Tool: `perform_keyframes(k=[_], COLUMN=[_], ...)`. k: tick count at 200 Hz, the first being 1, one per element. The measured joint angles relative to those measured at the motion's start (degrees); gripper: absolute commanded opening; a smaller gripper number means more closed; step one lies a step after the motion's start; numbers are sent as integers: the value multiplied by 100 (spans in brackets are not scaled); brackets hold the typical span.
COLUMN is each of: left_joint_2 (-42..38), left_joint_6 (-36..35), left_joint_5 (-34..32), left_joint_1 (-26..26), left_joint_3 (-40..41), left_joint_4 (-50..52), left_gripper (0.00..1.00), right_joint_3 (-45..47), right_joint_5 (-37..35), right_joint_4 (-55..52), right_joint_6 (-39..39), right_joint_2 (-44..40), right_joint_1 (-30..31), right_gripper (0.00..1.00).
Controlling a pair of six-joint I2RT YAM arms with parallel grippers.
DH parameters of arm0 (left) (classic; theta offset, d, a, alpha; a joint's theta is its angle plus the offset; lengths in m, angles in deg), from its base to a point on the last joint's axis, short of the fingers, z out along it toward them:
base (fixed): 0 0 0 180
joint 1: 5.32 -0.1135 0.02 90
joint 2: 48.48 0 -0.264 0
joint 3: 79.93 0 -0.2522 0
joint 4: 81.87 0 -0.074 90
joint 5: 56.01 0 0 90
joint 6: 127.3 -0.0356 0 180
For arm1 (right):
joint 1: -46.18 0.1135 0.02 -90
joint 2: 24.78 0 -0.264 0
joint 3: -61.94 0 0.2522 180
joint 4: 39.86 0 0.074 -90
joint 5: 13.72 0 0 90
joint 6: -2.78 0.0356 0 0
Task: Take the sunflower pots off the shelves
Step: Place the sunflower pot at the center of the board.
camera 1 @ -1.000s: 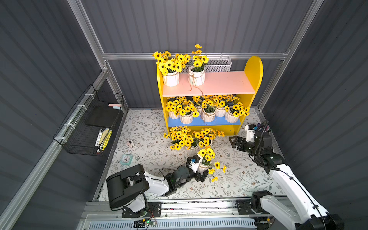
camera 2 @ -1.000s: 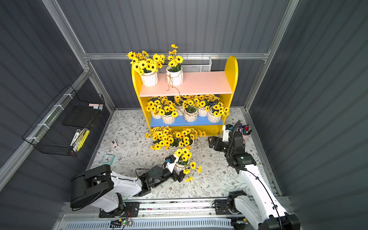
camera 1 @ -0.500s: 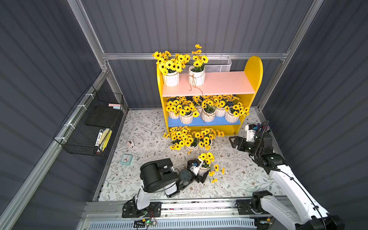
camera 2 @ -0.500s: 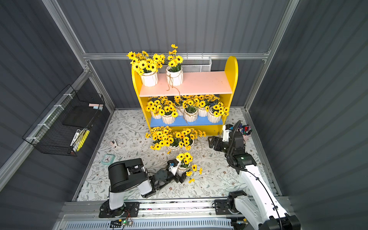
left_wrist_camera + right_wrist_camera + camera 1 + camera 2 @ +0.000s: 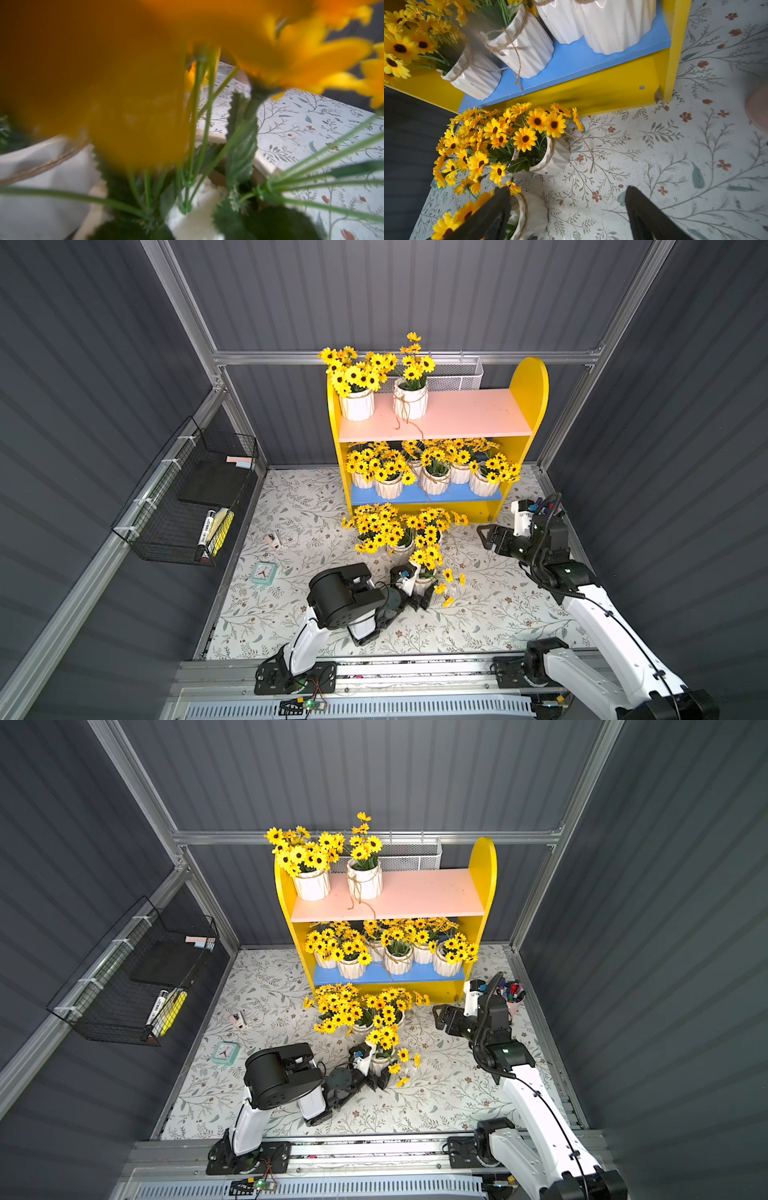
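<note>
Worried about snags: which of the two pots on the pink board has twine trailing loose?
The pot nearer the middle of the board, with the sparser bunch; its twine dangles over the front edge. The end pot has it snug at the rim.

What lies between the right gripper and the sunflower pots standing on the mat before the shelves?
Only bare floral mat separates the open right gripper from the floor pots, as both top views show.

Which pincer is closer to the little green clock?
Left. The left pincer holds a sunflower pot mid-floor, nearer the clock; the right pincer hangs beyond it, by the shelves.
</note>
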Motion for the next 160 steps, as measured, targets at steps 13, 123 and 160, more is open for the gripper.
perform_keyframes(k=[13, 123, 160], left_joint_2=[0, -1193, -1908], left_joint_6=[37, 61, 55], left_joint_5=[-39, -68, 81], left_joint_1=[-31, -66, -13], left_joint_3=[0, -87, 4], left_joint_4=[-7, 1322, 2358], left_gripper=[99, 100, 99], right_joint_3=[0, 7, 68], right_joint_5=[15, 98, 120], right_joint_4=[-2, -9, -13], right_joint_6=[0, -15, -22], right_joint_2=[0, -142, -142], right_joint_1=[0, 7, 7], right_gripper=[89, 93, 94])
